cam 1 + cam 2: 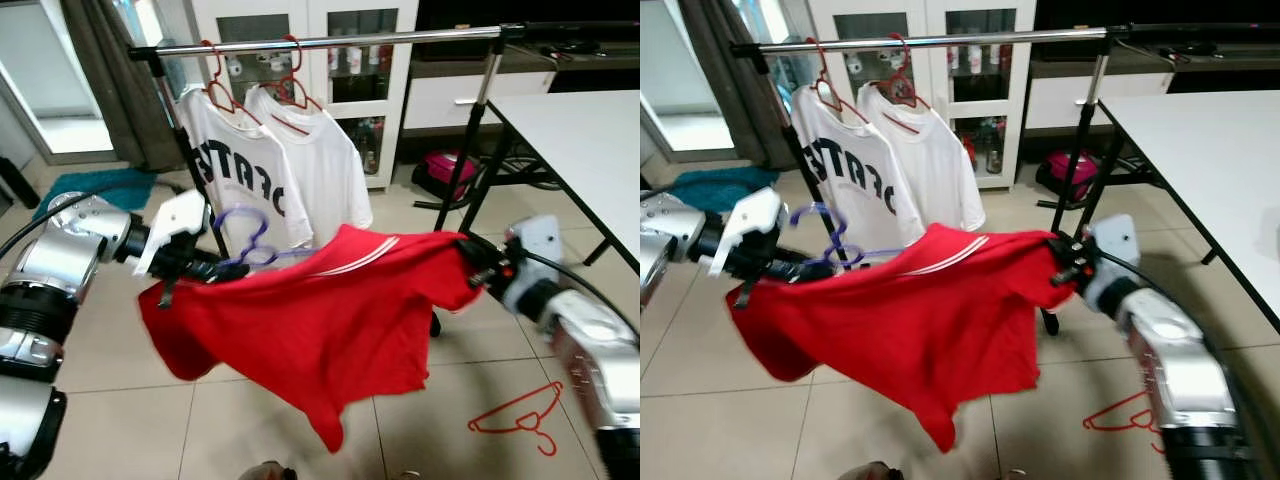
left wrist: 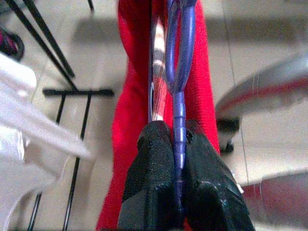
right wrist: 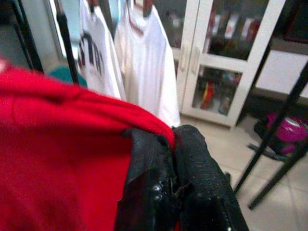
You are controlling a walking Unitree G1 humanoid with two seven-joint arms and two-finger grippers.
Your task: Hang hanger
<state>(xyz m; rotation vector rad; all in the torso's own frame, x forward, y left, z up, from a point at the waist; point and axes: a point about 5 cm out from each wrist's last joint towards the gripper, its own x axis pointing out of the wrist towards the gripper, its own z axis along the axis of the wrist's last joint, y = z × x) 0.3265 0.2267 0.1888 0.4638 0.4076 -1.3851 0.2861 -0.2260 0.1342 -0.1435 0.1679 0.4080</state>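
My left gripper [image 1: 228,268], mid-left of frame, has its jaws clamped on the purple hanger [image 1: 246,240] w/ the red shirt [image 1: 320,320] bunched alongside. My right gripper [image 1: 478,262], mid-right, has its jaws pinched on the shirt's far edge. Shirt spans between them at frame centre, sagging, below the rail [image 1: 330,42] at the top. Shirt looks light, soft, floppy, so it'll swing and slide. Hanger looks thin and stiff, prob. slick plastic; best held low on the neck, hook left free for the rail. Two white shirts [image 1: 290,170] crowd the rail's left; open rail lies to their right.
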